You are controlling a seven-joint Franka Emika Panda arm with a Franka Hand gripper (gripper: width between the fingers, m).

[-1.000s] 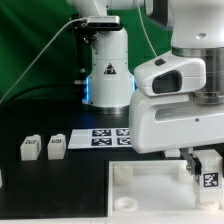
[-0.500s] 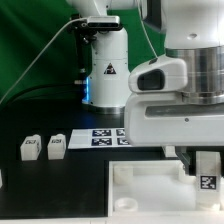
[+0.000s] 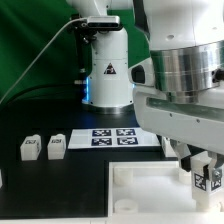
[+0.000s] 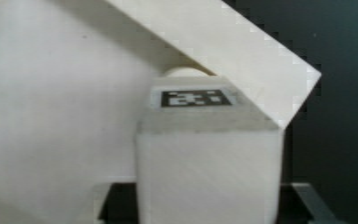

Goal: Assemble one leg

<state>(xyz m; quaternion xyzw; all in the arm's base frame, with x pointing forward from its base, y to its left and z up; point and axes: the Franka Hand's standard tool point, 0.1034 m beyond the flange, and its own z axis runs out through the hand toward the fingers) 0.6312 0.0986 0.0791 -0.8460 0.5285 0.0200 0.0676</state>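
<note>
The hand [image 3: 204,170] grips the leg [image 3: 211,182] tight. It holds the leg over the white top [image 3: 150,186], at the exterior view's right. The leg touches the top. I think this is the step of screwing the leg into a corner hole. Next, the hand needs to let go, turn back and grip the leg again to screw it in further. The bench [image 3: 60,195] is black. One white block [image 3: 28,148] and a second block [image 3: 56,146] stand well apart from the top, near the marker board [image 3: 110,137]. A green curtain [image 3: 30,40] hangs behind.
</note>
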